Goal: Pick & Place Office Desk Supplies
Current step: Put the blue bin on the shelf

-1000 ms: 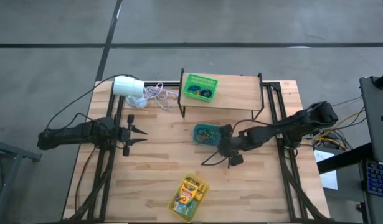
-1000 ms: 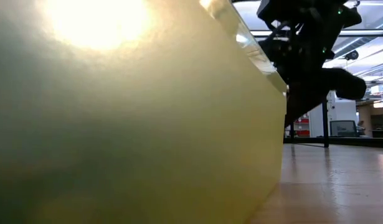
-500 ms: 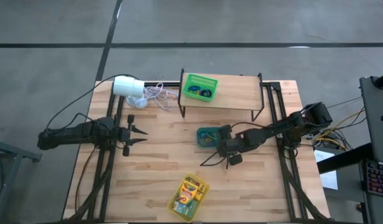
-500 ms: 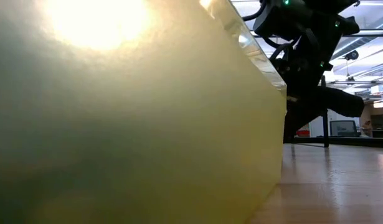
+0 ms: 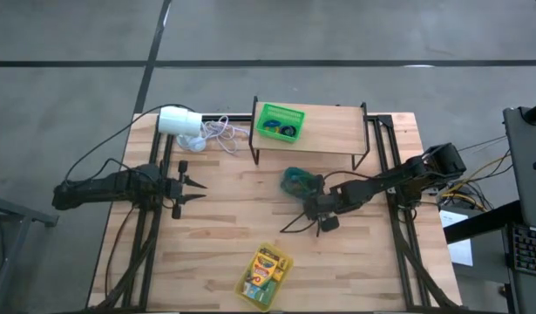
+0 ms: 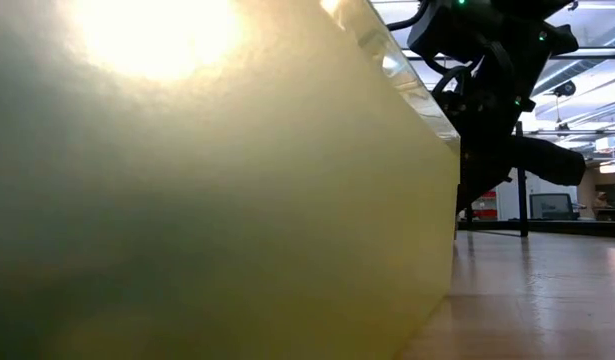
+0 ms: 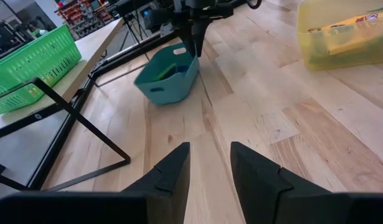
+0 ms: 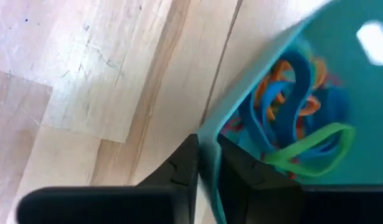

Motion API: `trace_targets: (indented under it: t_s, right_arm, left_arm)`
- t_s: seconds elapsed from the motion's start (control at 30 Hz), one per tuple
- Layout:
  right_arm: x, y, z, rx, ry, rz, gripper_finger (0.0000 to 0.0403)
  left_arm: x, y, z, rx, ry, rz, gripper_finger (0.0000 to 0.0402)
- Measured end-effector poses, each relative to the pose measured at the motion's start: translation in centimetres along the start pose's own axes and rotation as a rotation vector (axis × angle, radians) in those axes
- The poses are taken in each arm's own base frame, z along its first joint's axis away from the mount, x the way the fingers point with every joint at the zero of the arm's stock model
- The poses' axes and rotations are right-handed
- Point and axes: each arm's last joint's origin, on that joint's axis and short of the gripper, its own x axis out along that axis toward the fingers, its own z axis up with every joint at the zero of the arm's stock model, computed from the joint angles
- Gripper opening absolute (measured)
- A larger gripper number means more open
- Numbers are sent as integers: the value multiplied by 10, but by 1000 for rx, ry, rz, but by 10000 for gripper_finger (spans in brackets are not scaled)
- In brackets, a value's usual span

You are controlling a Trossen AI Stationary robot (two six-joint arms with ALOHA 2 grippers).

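- Nearest you, at the front edge of the wooden table [image 5: 233, 227], sits the yellow bin [image 5: 264, 277] with a crayon box [image 5: 266, 266] lying in it; in the low view its yellow wall [image 6: 217, 180] fills nearly the whole picture
- Move up to mid-table and you find your right gripper [image 5: 313, 194], reaching in from the right side and clamped on the rim of the teal bin [image 5: 297, 181]
- The right wrist view shows that grip close up: the two dark fingers [image 8: 182, 168] pinch the thin teal wall [image 8: 253, 81] between them
- Inside that bin you can see rubber-band loops [image 8: 291, 118] in orange, blue and green, bunched together
- In the left wrist view the teal bin [image 7: 168, 73] looks tilted, one side lifted off the wood, though you cannot be sure from this angle
- Level with it on the left side, your left gripper [image 5: 191, 185] hangs over bare wood, well apart from every bin; its fingers [image 7: 172, 174] stand slightly apart with nothing between them
- Farther back stands the wooden shelf on black legs [image 5: 333, 131], with the green basket [image 5: 279, 122] on its left end, dark and blue loops inside
- At the far left corner lies the white cylinder [image 5: 179, 120], its thin white cord [image 5: 217, 133] trailing toward the shelf
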Motion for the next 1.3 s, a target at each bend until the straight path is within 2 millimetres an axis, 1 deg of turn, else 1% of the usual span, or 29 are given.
trace_targets:
  t_s: [0.2, 0.37, 0.53, 0.7, 0.77, 0.93, 1.03, 1.17, 1.3]
  right_arm:
    - [0, 0, 0, 49, -1, 5, 13]
    - [-1, 1, 1, 137, -6, 28, 10]
    - [-10, -4, 14, 234, -41, 55, 10]
    - [-32, -16, 34, 391, -31, 64, 9]
    - [-43, -21, 42, 479, -9, 74, 9]
    - [-73, -32, 59, 667, 20, 165, 9]
    - [-88, -39, 67, 785, 10, 174, 9]
    - [-106, -47, 73, 985, 26, 166, 9]
    - [-116, -50, 72, 1021, 63, 137, 9]
  left_arm:
    - [0, 0, 0, 0, 0, 0, 118]
    - [0, 0, 0, -1, 0, 0, 118]
    - [0, 0, 0, -3, 0, 0, 118]
    - [0, 0, 0, -3, 0, 0, 118]
    - [0, 0, 0, -3, 0, 0, 118]
    - [0, 0, 0, -2, 0, 0, 118]
    - [0, 0, 0, -2, 0, 0, 118]
    - [0, 0, 0, -1, 0, 0, 118]
    - [0, 0, 0, 1, 0, 0, 118]
